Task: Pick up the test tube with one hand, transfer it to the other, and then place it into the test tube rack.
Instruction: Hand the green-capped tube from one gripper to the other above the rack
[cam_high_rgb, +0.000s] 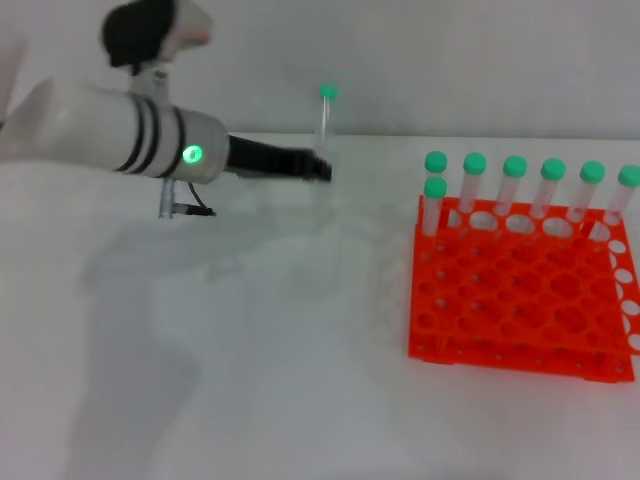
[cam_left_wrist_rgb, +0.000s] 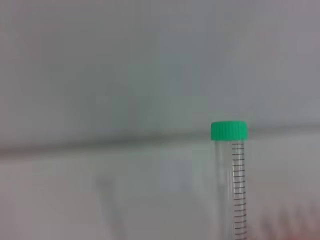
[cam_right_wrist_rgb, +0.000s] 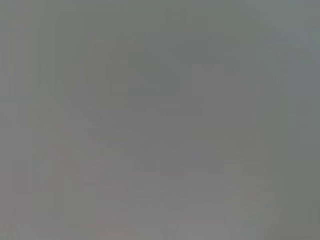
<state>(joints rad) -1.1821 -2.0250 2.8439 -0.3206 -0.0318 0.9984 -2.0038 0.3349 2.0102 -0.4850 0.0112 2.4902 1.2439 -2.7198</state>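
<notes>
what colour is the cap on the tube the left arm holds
Green cap, clearest in the left wrist view.

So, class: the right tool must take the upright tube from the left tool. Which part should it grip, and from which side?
Probably the clear wall just under the green cap of the test tube, approached from the rack side: the left tool holds its lower part, leaving the top free.

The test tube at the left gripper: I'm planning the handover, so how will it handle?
The test tube looks thin, clear and empty, so probably light and rigid. Held upright in the left gripper, it can't tip over. Its smooth round wall may slip or roll.
</notes>
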